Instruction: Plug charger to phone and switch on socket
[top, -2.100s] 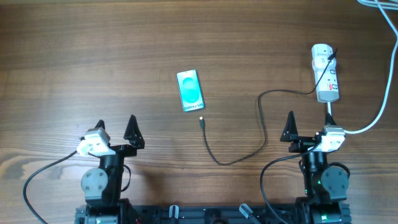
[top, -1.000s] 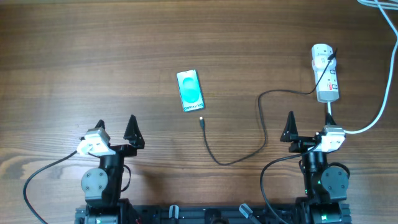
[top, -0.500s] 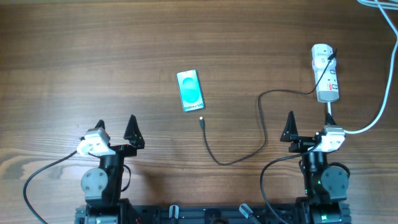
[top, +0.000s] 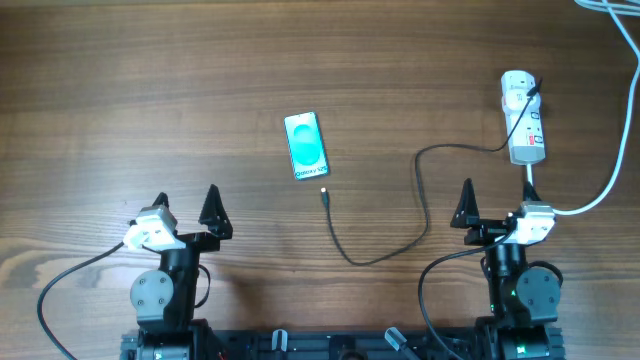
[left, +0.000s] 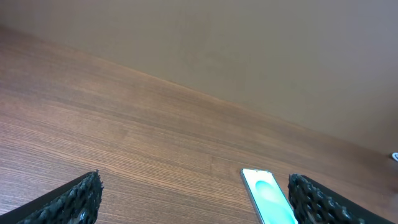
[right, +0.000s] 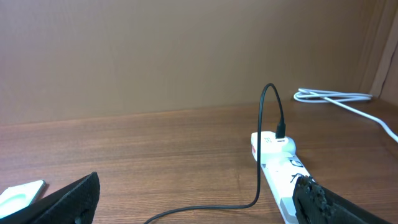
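Observation:
The phone (top: 306, 145) lies flat mid-table with its teal screen up and its white text strip toward me; it also shows in the left wrist view (left: 268, 196) and at the right wrist view's left edge (right: 18, 193). The charger cable (top: 385, 255) runs from the socket (top: 523, 130) in a loop; its free connector (top: 324, 193) lies just below the phone, apart from it. The socket shows in the right wrist view (right: 280, 165) with the cable (right: 264, 137) plugged in. My left gripper (top: 186, 205) and right gripper (top: 495, 205) are both open and empty, near the front edge.
A thick white cord (top: 615, 150) runs from the socket along the right edge to the far right corner, seen also in the right wrist view (right: 336, 99). A plain wall stands behind the table.

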